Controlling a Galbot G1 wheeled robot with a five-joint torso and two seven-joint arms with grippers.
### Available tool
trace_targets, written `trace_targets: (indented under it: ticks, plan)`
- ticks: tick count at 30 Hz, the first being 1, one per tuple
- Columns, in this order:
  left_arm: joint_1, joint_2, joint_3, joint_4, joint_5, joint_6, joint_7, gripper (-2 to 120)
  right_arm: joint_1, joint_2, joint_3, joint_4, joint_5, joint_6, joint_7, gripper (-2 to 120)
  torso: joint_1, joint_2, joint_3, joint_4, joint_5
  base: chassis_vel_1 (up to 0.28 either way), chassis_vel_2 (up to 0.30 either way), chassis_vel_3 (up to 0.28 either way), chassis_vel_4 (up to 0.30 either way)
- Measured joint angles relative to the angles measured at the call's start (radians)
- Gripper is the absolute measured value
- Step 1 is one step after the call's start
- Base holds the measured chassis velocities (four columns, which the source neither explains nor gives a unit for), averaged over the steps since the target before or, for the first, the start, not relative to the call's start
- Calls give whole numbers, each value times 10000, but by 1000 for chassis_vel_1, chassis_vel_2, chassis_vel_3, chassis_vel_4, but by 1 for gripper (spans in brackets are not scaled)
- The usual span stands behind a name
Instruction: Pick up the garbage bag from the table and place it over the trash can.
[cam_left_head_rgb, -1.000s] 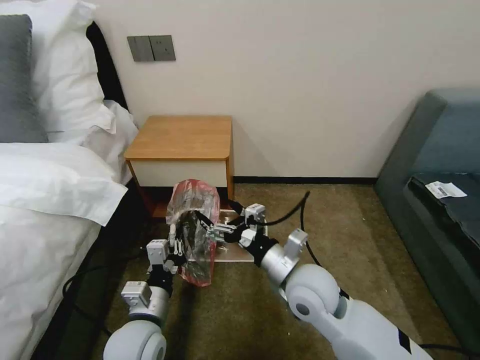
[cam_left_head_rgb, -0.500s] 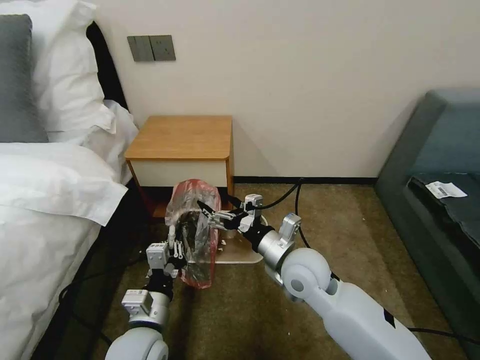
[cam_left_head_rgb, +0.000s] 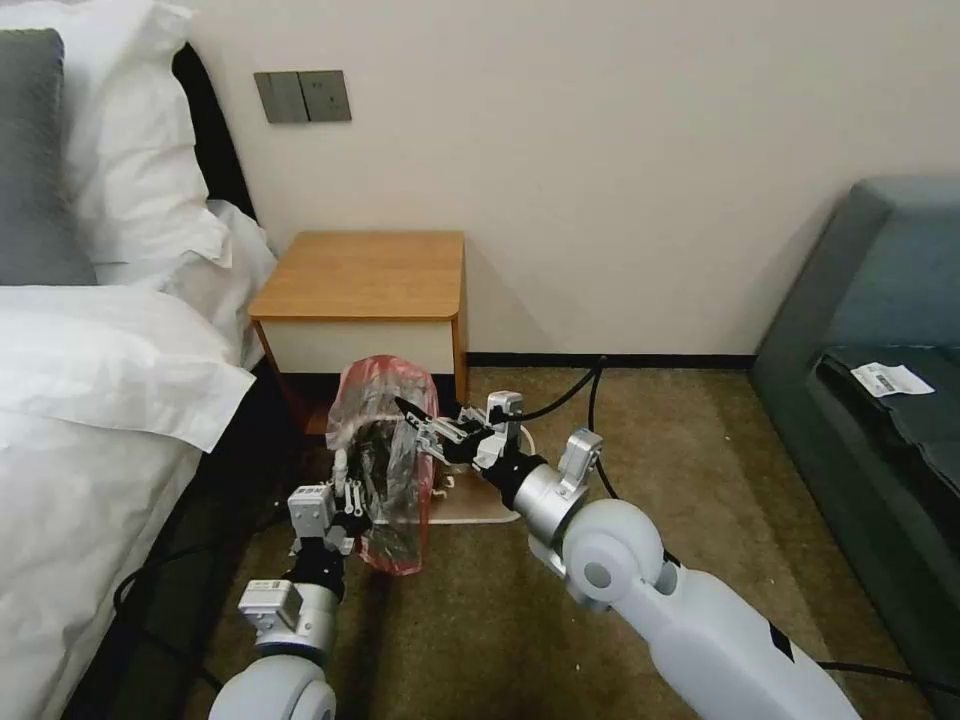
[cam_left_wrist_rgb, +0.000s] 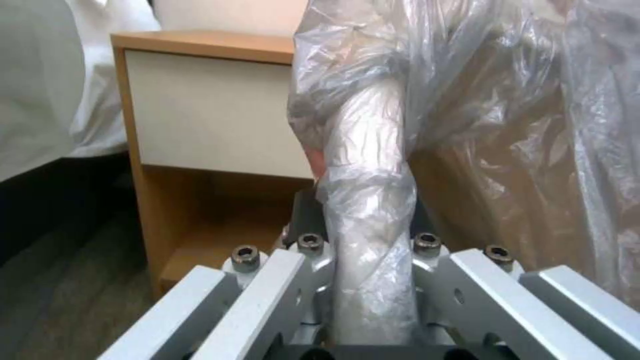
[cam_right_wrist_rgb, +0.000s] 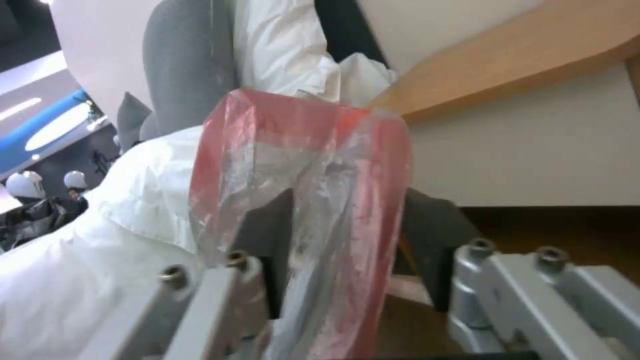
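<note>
The garbage bag (cam_left_head_rgb: 385, 450), crinkled clear plastic with a red-pink rim, hangs from my left gripper just in front of the table (cam_left_head_rgb: 365, 272). My left gripper (cam_left_head_rgb: 345, 478) points forward near the carpet, shut on a bunched fold of the bag (cam_left_wrist_rgb: 370, 200). My right gripper (cam_left_head_rgb: 412, 425) reaches in from the right and is closing on the bag's red rim (cam_right_wrist_rgb: 300, 150). A flat brown board with a white edge lies on the carpet to the right of the bag, mostly hidden behind my right wrist.
A bed with white linen and pillows (cam_left_head_rgb: 90, 380) borders the left side. The wall runs behind the table, and a dark teal sofa (cam_left_head_rgb: 880, 380) stands at the right. Black cables (cam_left_head_rgb: 600, 400) trail over the brown carpet.
My right gripper has begun to close on the bag's rim. The bag shifted slightly. The left gripper has barely moved.
</note>
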Motion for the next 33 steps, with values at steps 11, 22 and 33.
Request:
trace_targets:
  ticks: [11, 22, 33]
  plan:
    - [-107, -4, -137, -43, -269, 112, -47, 8, 52, -48, -70, -11, -73, 28, -6, 2, 0, 0, 0, 0, 0, 0, 0, 0, 0]
    - [-86, -122, -154, -115, -355, 124, -66, 8, 44, -31, 150, -92, -265, 117, -24, 0, 1, 0, 0, 0, 0, 0, 0, 0, 0]
    - [82, -205, -284, -119, -393, -79, -74, 8, -302, -806, 903, 137, -301, 272, -59, 0, 0, 1, 0, -1, 1, 0, 0, 0, 0]
